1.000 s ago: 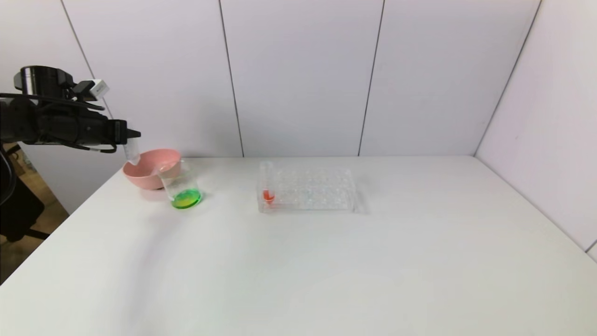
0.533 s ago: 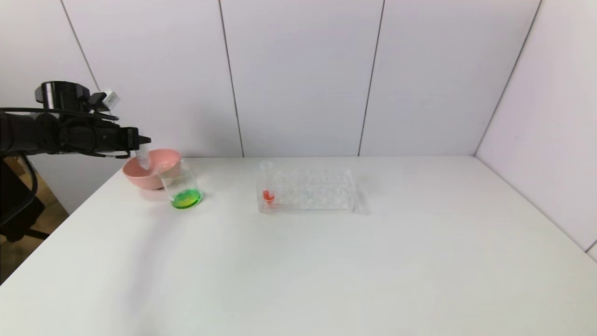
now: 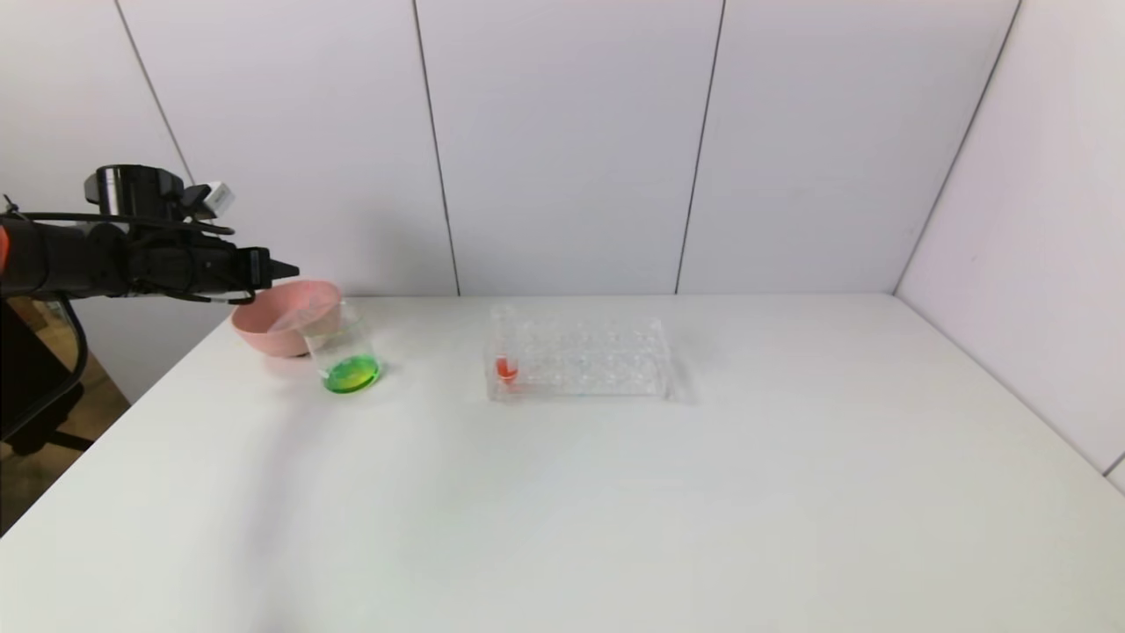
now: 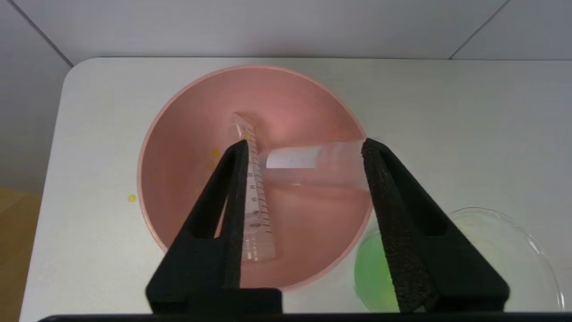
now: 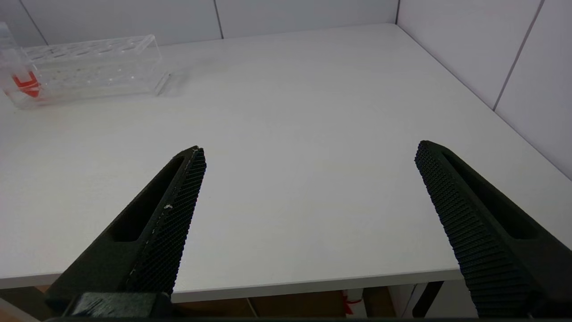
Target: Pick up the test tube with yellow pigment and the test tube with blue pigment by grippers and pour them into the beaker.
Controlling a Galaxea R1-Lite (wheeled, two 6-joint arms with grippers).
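Observation:
My left gripper [image 3: 283,267] hovers over the pink bowl [image 3: 279,318], open and empty; in the left wrist view [image 4: 304,145] its jaws stand wide apart. Two clear tubes lie in the bowl [image 4: 187,147]: a graduated one [image 4: 253,197] beside one jaw and a blurred one [image 4: 315,166] lying across. Neither shows yellow or blue liquid. The beaker [image 3: 345,352] stands just right of the bowl and holds green liquid; it also shows in the left wrist view [image 4: 514,228]. My right gripper [image 5: 308,150] is open and empty over the table's front edge.
A clear tube rack [image 3: 589,356] stands mid-table with one red-liquid tube [image 3: 504,348] at its left end; both show in the right wrist view, the rack [image 5: 94,67] and the red tube [image 5: 20,74]. Small yellow drops [image 4: 131,198] lie in and beside the bowl.
My left gripper moved lower over the bowl. It held a clear tube before; now its jaws are open and the tube lies in the bowl.

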